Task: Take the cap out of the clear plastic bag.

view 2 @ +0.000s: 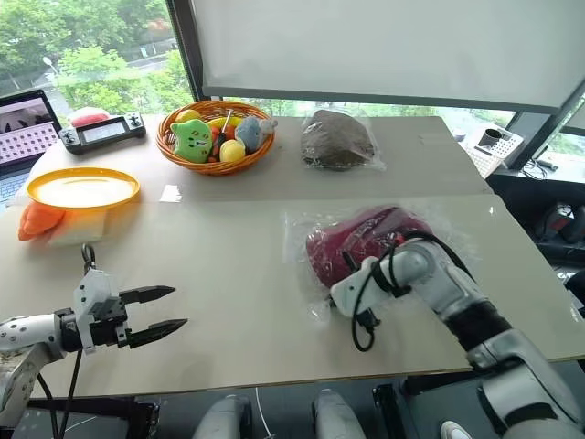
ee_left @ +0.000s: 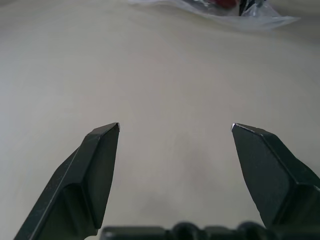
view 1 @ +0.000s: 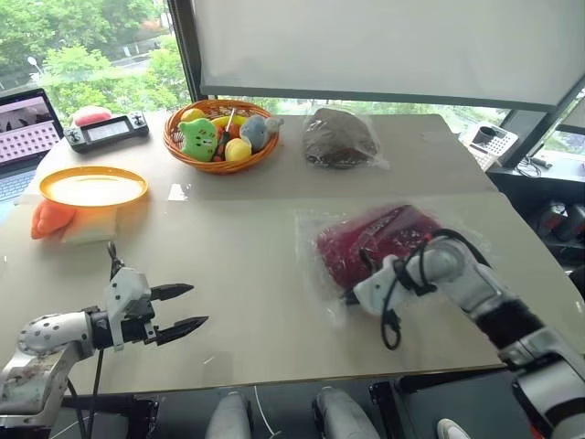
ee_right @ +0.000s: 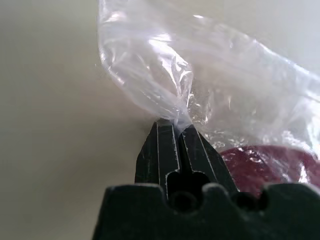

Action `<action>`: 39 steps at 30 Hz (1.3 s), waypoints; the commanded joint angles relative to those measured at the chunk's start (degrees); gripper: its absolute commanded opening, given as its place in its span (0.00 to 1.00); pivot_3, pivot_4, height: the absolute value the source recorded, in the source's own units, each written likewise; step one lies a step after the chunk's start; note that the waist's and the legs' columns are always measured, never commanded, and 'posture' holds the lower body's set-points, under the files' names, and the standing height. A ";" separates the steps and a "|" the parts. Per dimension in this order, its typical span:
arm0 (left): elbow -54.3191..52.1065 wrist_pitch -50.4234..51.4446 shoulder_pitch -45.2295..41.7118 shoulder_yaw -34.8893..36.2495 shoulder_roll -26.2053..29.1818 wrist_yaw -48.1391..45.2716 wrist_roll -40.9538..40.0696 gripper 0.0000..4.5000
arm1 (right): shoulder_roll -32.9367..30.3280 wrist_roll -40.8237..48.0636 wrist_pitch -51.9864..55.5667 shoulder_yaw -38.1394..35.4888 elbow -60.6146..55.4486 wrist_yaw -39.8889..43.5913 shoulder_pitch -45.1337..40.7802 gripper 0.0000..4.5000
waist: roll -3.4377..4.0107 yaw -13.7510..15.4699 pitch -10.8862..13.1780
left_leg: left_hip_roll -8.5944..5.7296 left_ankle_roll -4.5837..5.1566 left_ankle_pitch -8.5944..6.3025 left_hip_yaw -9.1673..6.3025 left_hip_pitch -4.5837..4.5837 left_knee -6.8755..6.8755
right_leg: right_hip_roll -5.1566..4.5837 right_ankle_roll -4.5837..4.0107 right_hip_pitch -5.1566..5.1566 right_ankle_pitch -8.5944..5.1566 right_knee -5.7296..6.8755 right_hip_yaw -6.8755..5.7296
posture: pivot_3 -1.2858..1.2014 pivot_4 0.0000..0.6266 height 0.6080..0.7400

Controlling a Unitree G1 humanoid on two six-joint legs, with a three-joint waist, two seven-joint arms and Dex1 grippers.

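Note:
The dark red cap (view 1: pixel 379 240) lies inside the clear plastic bag (view 1: pixel 313 240) on the right half of the table. My right gripper (ee_right: pixel 173 126) is at the bag's near left side, shut on a pinched fold of the plastic (ee_right: pixel 150 70). The cap's red fabric (ee_right: pixel 265 162) shows through the bag just behind the fingers. My left gripper (view 1: pixel 199 305) hovers low over the bare table at the near left, well apart from the bag. It is open with nothing between its fingers (ee_left: pixel 95 170).
At the back stand a wicker basket (view 1: pixel 219 157) of plush toys and a smaller bag with a brown lump (view 1: pixel 340 137). A yellow plate (view 1: pixel 93 186) and an orange thing (view 1: pixel 50 218) sit far left, near a handheld controller (view 1: pixel 107 130) and a laptop (view 1: pixel 23 128).

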 commanded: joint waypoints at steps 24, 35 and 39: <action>3.10 -1.78 -6.17 -4.04 -0.82 0.65 1.44 0.86 | -11.69 3.24 -12.86 -1.20 9.57 0.12 8.04 0.01 | 0.02 3.33 0.02 | -0.27 0.14 -0.01 0.58 0.81 -0.05 | -1.09 -0.18 0.85 -0.40 -0.60 -0.12 | 0.52 0.24 1.00; 5.95 -2.58 -10.07 -6.75 -1.28 -0.84 2.03 0.86 | -13.47 9.22 1.23 -7.28 -6.75 1.14 15.35 0.29 | -0.06 3.21 -0.04 | -0.20 0.32 0.04 0.84 0.00 -0.16 | -1.01 0.21 0.55 0.22 -0.74 -0.33 | 0.52 0.24 1.00; 6.70 -3.06 -10.63 -7.16 -1.29 -1.29 2.11 0.86 | -14.58 13.06 4.26 -9.49 -13.49 2.54 17.89 0.61 | -0.04 3.33 -0.03 | -0.21 0.33 0.02 0.82 -0.07 -0.16 | -1.01 0.24 0.57 0.20 -0.86 -0.39 | 0.52 0.24 1.00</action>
